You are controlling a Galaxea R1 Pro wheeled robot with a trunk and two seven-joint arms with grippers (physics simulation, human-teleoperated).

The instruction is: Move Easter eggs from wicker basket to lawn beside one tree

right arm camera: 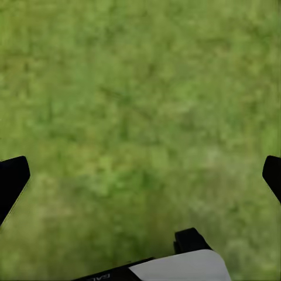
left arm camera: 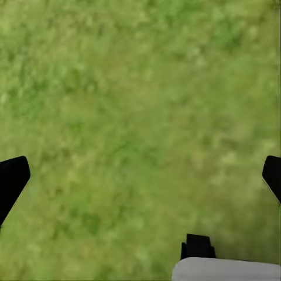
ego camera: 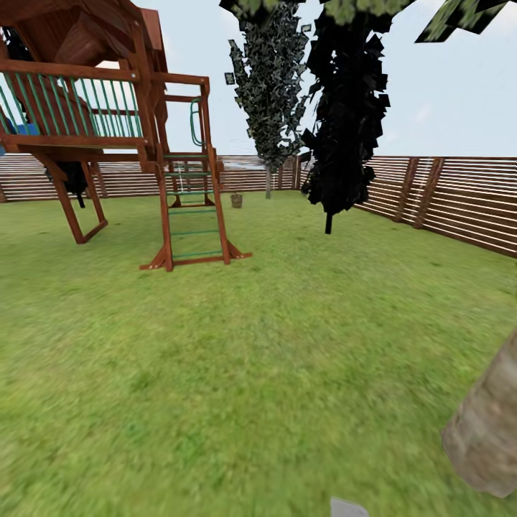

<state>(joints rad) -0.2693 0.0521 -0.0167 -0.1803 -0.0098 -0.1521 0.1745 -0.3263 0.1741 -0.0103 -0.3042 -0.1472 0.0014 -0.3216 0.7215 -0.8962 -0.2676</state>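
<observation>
Wicker basket (ego camera: 236, 200) far off by the fence, well apart from both wide-open, empty grippers (left arm camera: 140, 175) (right arm camera: 140, 175) over lawn (ego camera: 251, 359).

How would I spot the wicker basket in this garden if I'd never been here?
Find the wooden play tower's ladder with green rungs on the lawn. Look just past its right side toward the back fence: the wicker basket sits on the grass there, left of the pale-trunked tree. It is the one small brown bucket shape standing alone.
</observation>
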